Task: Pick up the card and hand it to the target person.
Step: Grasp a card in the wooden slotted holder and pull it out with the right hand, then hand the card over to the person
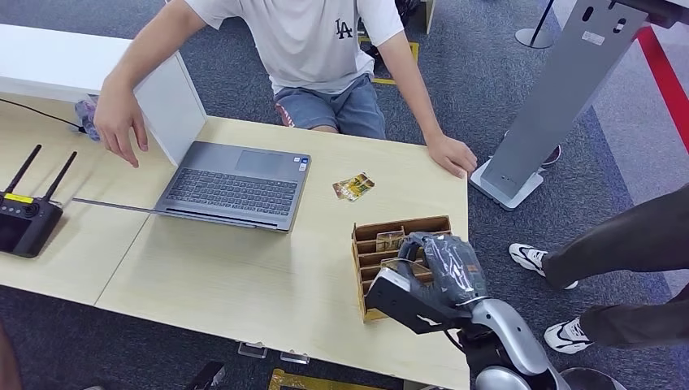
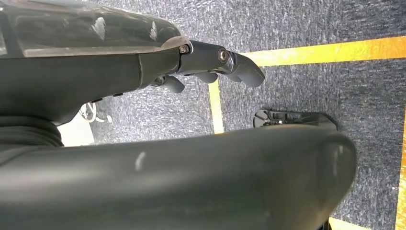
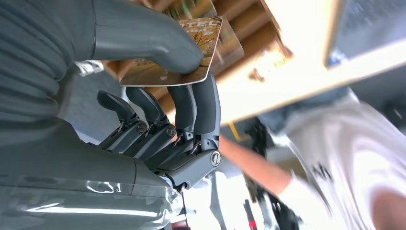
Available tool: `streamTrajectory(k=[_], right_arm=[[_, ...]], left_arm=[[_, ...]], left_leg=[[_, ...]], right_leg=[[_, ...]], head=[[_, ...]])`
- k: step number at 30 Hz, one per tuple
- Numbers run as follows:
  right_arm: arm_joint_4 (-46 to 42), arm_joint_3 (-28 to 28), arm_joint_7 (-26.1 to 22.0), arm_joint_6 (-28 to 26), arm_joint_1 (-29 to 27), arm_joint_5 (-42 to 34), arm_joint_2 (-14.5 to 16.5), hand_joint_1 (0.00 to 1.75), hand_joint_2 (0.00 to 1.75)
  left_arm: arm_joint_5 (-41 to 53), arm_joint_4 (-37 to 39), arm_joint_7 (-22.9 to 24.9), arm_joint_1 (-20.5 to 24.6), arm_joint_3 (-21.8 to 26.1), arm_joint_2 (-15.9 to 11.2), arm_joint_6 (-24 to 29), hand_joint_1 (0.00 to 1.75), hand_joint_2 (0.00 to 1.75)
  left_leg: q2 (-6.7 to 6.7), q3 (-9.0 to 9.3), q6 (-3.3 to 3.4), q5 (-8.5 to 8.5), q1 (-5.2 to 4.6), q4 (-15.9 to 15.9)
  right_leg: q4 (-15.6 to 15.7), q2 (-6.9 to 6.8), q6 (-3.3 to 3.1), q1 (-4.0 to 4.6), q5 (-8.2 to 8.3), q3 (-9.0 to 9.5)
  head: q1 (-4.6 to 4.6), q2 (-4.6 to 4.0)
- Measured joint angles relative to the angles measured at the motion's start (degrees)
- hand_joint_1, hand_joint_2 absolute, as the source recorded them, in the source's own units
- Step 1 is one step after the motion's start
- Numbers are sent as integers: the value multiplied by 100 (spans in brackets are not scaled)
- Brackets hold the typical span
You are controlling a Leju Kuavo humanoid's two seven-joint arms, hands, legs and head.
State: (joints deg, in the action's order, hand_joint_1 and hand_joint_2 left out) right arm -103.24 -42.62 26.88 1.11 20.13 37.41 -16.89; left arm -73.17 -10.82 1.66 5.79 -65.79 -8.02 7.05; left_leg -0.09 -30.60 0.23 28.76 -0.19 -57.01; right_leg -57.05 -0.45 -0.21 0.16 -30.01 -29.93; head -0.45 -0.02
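Tan card (image 3: 191, 52) pinched by right hand (image 3: 182, 96) in wrist view.

On my desk (image 1: 244, 276) sit an open laptop (image 1: 236, 183) and a black remote controller w/ two antennas at far left, grey stand (image 1: 561, 89) on carpet beyond.

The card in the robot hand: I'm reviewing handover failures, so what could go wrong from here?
1. The card is pinched only near one edge between the right robot hand's thumb and fingers; it may slip or twist during the move.
2. The robot hand hangs right over the wooden card holder, so lifting could catch it or drag it.
3. The person's hand rests flat on the table, not raised to receive; a release might drop the card.
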Motion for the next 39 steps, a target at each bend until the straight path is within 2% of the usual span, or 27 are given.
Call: streamTrajectory(k=[8, 14, 20, 27, 31, 37, 39], right_arm=[[-892, 273, -584, -440, 208, -17, -170, 168, 175], [-940, 255, -1050, -805, 333, 648, -134, 168, 175], [-641, 178, -1509, -1594, 526, 1518, 29, 168, 175], [24, 108, -1931, -2948, 660, 2169, 239, 168, 175], [427, 84, -1983, -3245, 725, 2148, 333, 168, 175], [935, 32, -2044, -3368, 802, 1886, 470, 168, 175], [1066, 11, -2064, -3368, 803, 1801, 504, 112, 175]], left_arm=[[-3, -2, -31, -9, 0, 0, -62, 0, 0], [26, -2, -73, -4, 0, 4, -81, 0, 0], [102, -2, -109, 6, 0, 14, -112, 0, 0], [173, -2, -163, 15, -3, 44, -131, 0, 0], [180, -2, -167, 17, -9, 64, -117, 0, 0], [178, -2, -123, 21, -14, 70, -81, 0, 0], [175, -2, -98, 20, -15, 70, -78, 0, 87]], left_leg=[[0, -1, 0, 0, 0, 0], [-1, -4, 0, 0, 0, 1], [-1, -6, 0, 0, 0, 1], [-1, -7, 0, 0, 0, 1], [-1, -7, 0, 0, 0, 1], [-2, -6, 0, 0, 0, 1], [-2, -8, 0, 0, 0, 1]], right_leg=[[0, 0, 0, 0, 0, 0], [-1, -1, 0, 0, 0, 1], [-1, -1, 0, 0, 0, 0], [-1, -1, 0, 0, 0, 0], [-1, -2, 0, 0, 0, 0], [-1, -2, 0, 1, 0, 0], [-1, -2, 0, 1, 0, 0]], head=[[1, 0], [1, 0], [1, 0], [0, 0], [-1, 0], [0, 0], [0, 0]])
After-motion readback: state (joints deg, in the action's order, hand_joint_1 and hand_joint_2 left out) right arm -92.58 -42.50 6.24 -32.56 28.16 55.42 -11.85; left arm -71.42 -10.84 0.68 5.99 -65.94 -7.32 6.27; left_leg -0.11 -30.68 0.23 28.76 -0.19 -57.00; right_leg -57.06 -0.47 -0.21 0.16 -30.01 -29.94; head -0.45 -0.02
